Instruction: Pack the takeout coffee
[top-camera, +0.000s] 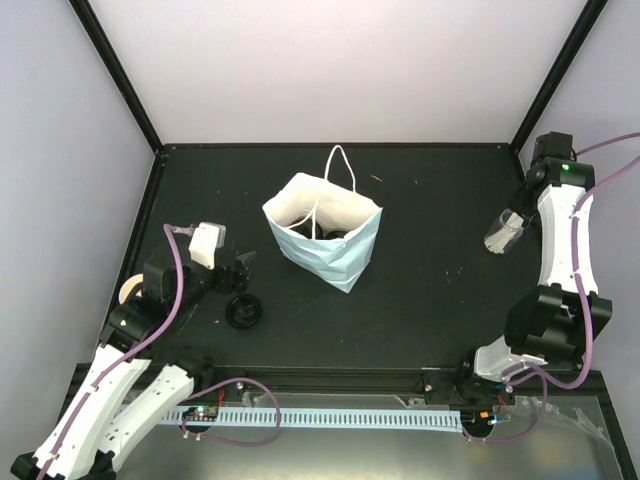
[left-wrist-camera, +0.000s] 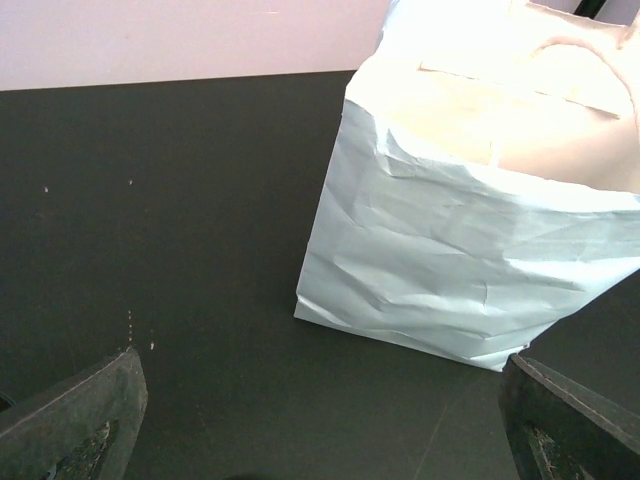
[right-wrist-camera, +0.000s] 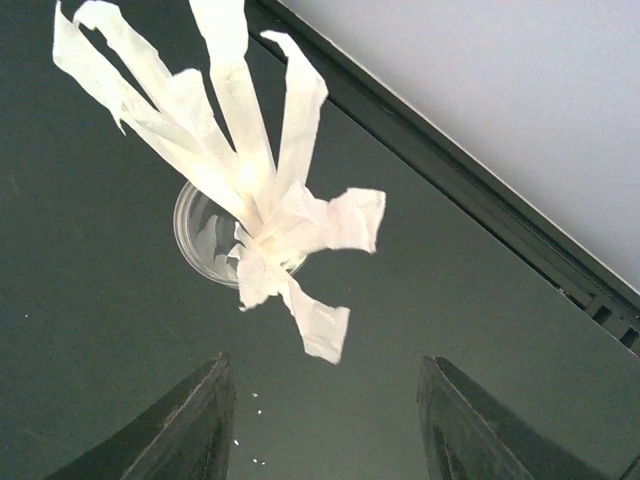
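Right gripper (right-wrist-camera: 328, 365), jaws apart, facing glass (right-wrist-camera: 200, 245) of white sticks (right-wrist-camera: 240, 150).

Paper bag (top-camera: 325, 235) blocks mid-table; glass (right-wrist-camera: 197, 235) of strips stands just ahead of right hand (right-wrist-camera: 328, 400).

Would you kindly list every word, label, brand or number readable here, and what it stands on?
None: no text is readable in any view.
The paper bag is plain, the glass and its white sticks carry no print, and the black lid shows no legible mark.
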